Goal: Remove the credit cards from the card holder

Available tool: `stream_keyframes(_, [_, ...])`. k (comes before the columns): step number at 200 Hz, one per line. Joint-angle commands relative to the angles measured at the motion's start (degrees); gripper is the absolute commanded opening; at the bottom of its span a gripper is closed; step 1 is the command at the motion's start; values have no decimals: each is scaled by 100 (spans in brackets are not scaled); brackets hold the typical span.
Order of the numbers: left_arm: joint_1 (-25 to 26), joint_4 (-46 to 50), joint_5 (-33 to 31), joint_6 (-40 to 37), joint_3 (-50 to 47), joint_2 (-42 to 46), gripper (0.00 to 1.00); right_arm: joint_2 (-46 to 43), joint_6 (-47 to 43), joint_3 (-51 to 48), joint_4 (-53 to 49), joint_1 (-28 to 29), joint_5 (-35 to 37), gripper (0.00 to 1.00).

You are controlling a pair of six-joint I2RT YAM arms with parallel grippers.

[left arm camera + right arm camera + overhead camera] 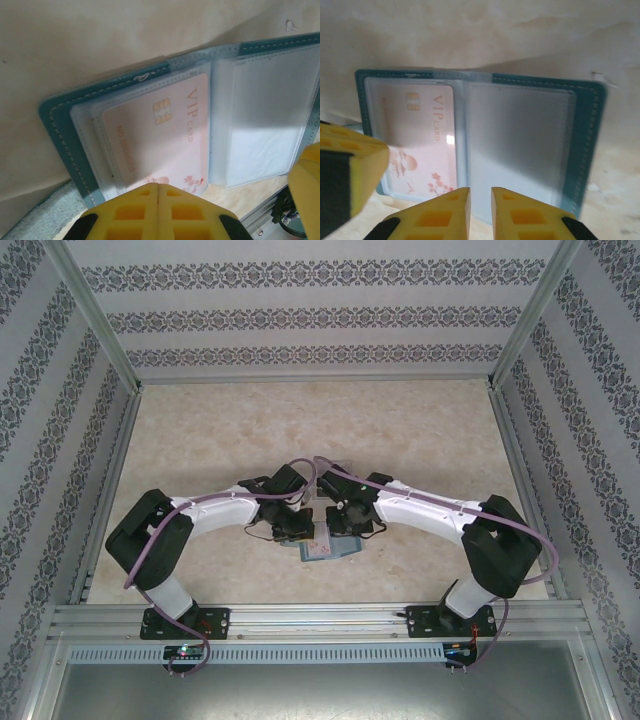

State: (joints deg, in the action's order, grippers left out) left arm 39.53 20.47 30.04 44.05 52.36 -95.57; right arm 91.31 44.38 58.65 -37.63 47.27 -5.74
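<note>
Beige tabletop point(400, 430) bears a teal card holder point(587, 135), which lies open between the two arms, clear pockets up. One pink credit card point(160, 140) marked VIP sits in one half's pocket. Left claw point(158, 187) is pressed together at the holder's near edge by the card; right claw point(480, 192) stands a narrow gap apart at the other half's edge.

One card holder point(57, 125), one pink credit card point(160, 145)

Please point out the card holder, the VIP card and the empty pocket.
card holder point(587, 130), right wrist view, teal right border.
VIP card point(160, 142), left wrist view, card's middle.
empty pocket point(520, 145), right wrist view, pocket's middle.
</note>
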Motion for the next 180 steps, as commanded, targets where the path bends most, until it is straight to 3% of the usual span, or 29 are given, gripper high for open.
stream_keyframes(1, [114,-152,87,100,108,-132,0,-138,234,-272,798,-132,-690,19])
stream_keyframes(48, [136,-174,44,90,62,-318,0,28,332,-513,1444,-375,-1254,18])
stream_keyframes(180, [134,65,-215,-25,-13,-208,0,572,322,-592,1748,-517,-1640,23])
